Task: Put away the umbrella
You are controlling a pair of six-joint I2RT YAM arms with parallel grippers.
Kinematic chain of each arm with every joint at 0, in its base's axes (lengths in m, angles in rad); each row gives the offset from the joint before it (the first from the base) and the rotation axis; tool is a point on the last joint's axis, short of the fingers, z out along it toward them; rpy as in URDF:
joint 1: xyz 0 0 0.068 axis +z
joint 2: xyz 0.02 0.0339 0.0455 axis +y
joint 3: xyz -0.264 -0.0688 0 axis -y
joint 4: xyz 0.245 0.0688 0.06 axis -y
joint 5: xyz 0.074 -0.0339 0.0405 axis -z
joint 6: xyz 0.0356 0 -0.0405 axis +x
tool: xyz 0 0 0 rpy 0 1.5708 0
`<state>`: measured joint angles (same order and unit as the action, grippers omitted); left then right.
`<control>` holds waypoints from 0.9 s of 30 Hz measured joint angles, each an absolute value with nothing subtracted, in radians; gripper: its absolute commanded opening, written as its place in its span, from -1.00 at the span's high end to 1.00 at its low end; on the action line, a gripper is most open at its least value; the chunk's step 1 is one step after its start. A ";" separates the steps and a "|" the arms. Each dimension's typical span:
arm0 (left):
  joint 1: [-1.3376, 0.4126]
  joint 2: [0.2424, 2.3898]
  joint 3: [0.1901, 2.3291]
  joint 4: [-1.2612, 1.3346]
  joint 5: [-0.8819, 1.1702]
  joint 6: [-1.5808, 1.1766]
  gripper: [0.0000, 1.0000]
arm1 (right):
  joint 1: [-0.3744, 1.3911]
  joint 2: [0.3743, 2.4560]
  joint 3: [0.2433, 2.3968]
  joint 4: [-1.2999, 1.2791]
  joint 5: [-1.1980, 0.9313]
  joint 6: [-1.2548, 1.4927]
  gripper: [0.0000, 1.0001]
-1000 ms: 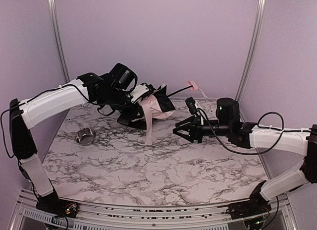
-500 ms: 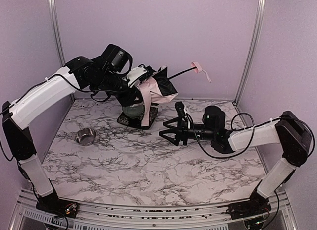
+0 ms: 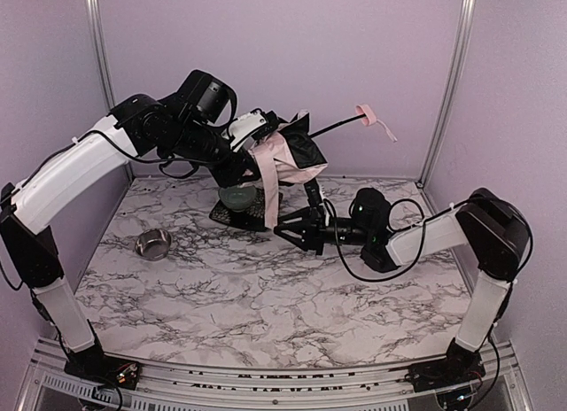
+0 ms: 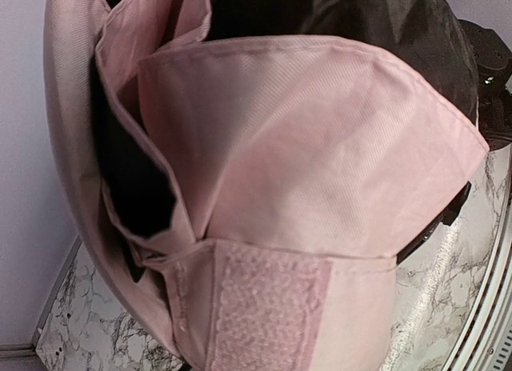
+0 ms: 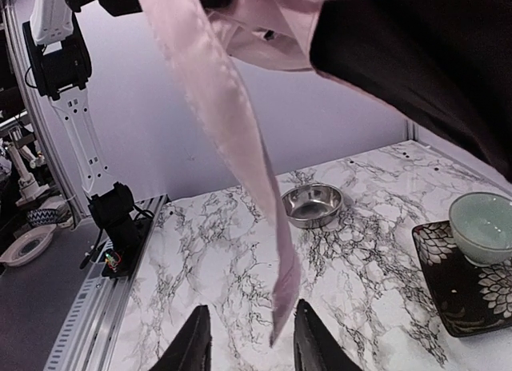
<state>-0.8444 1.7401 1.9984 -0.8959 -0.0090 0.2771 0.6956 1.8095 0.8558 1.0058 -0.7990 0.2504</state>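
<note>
The umbrella [image 3: 288,152], pale pink outside with black lining, hangs bunched in the air over the back of the table. Its thin black shaft runs right to the small pink handle [image 3: 365,115]. My left gripper [image 3: 251,163] is shut on the folded canopy; the fabric [image 4: 304,171] fills the left wrist view and hides the fingers. A pink closure strap [image 3: 268,198] dangles from it. My right gripper [image 3: 289,231] is open just below the canopy. In the right wrist view the strap's tip [image 5: 282,303] hangs between the open fingertips [image 5: 250,343], not gripped.
A dark patterned plate [image 3: 232,216] with a pale green bowl [image 3: 237,197] sits under the umbrella, and shows at the right in the right wrist view [image 5: 460,291]. A small steel bowl [image 3: 153,244] stands at the left. Purple walls close off the back and sides.
My left arm has lifted the umbrella higher, with the handle rising to the right. My right gripper has moved left across the table to under the dangling strap.
</note>
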 measured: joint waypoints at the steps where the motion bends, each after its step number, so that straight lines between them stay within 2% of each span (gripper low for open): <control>1: -0.844 1.740 2.000 -0.896 -0.008 0.278 1.00 | 0.696 1.816 0.865 1.017 -0.807 0.260 0.73; 2: -0.844 1.740 2.000 -0.896 -0.009 0.278 1.00 | 0.696 1.820 0.870 1.024 -0.813 0.263 0.70; 4: -0.845 1.740 2.001 -0.897 -0.008 0.280 1.00 | 0.696 1.825 0.871 1.044 -0.826 0.282 0.41; 5: -0.845 1.740 2.001 -0.897 -0.008 0.280 1.00 | 0.696 1.827 0.871 1.051 -0.826 0.287 0.36; 9: -0.845 1.740 2.002 -0.897 -0.005 0.281 1.00 | 0.696 1.832 0.871 1.065 -0.825 0.300 0.35; 11: -0.845 1.740 2.002 -0.897 -0.001 0.281 1.00 | 0.697 1.840 0.875 1.069 -0.826 0.307 0.45; 15: -0.845 1.740 2.005 -0.899 0.003 0.286 1.00 | 0.701 1.866 0.889 1.070 -0.826 0.315 0.98; 24: -0.843 1.740 2.019 -0.902 0.006 0.290 1.00 | 0.702 1.887 0.885 1.105 -0.825 0.364 1.00; 27: -0.821 1.740 2.016 -0.883 0.010 0.278 1.00 | 0.702 1.869 0.822 1.129 -0.808 0.379 1.00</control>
